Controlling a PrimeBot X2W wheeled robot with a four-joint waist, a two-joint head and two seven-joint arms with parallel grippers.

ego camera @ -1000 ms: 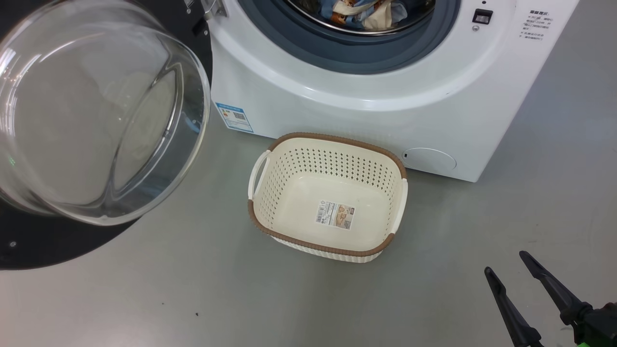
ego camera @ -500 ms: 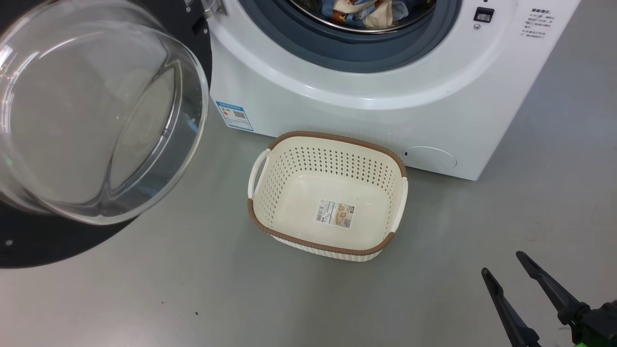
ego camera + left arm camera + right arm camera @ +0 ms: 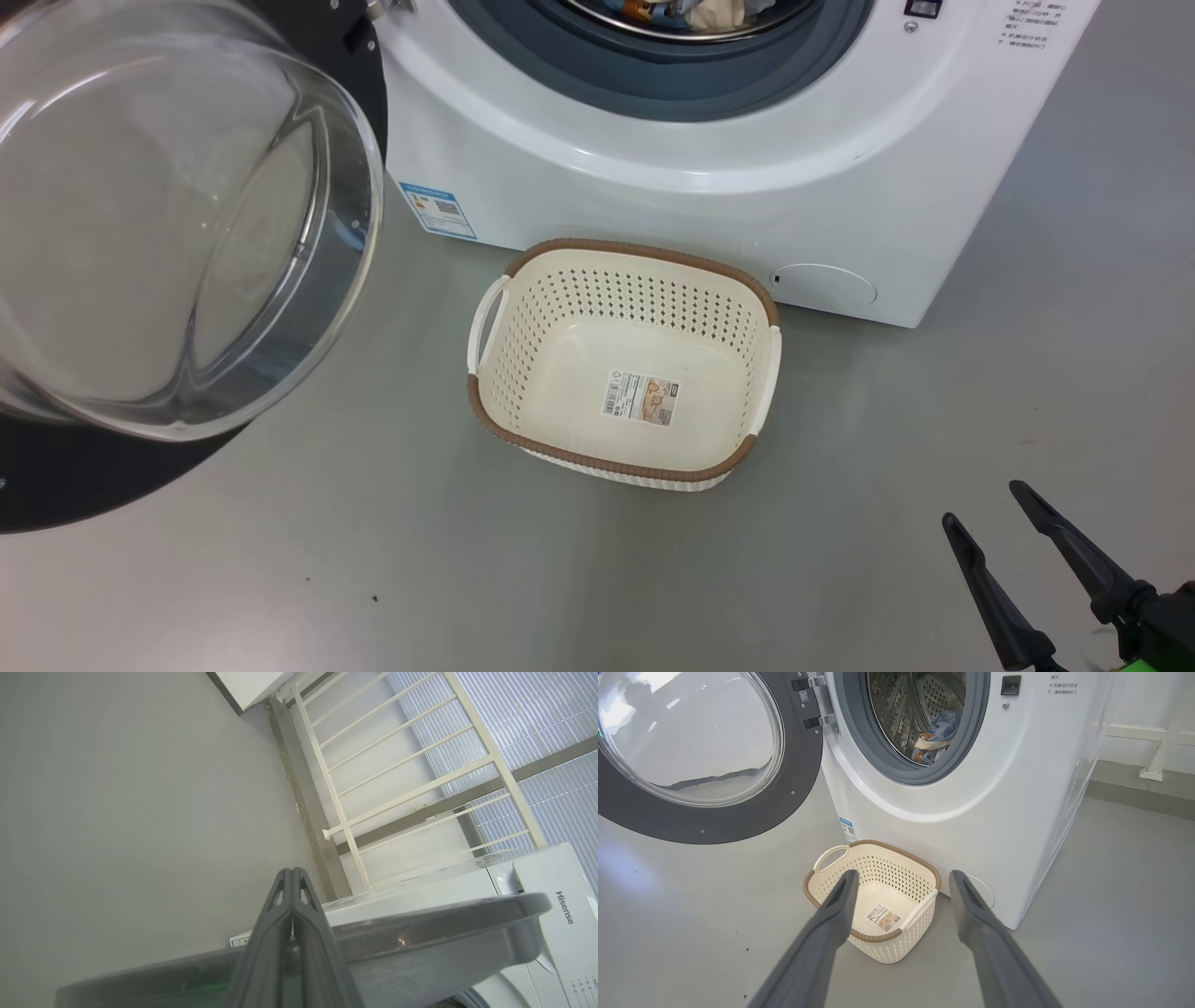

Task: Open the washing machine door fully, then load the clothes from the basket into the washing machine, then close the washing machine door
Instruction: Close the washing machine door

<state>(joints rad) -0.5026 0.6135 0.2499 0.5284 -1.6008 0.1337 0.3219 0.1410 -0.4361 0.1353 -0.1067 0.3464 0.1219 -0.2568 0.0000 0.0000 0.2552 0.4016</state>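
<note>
The washing machine door (image 3: 168, 215) stands swung open at the left, its glass bowl bulging toward me, and shows again as the washing machine door (image 3: 691, 742). Inside the drum of the washing machine (image 3: 653, 215) lie the clothes (image 3: 691, 11), blue with cream parts, seen better as the clothes (image 3: 936, 735). On the floor before the machine sits the basket (image 3: 607, 464) with just a paper label on its bottom. My right gripper (image 3: 982, 502) hangs open and empty at the lower right, short of the basket (image 3: 873, 847). My left gripper (image 3: 292, 873) is shut on nothing, by the door's grey edge (image 3: 420, 933).
Grey floor (image 3: 467, 579) spreads around the basket and toward me. A white railing (image 3: 397, 765) and ribbed window panels stand behind the machine (image 3: 560, 896). A low white rail post (image 3: 1153, 772) stands at the wall to the machine's right.
The head camera has shifted slightly, so machine and basket sit a little higher and further left in the picture. Nothing in the scene has moved; the right gripper stays open.
</note>
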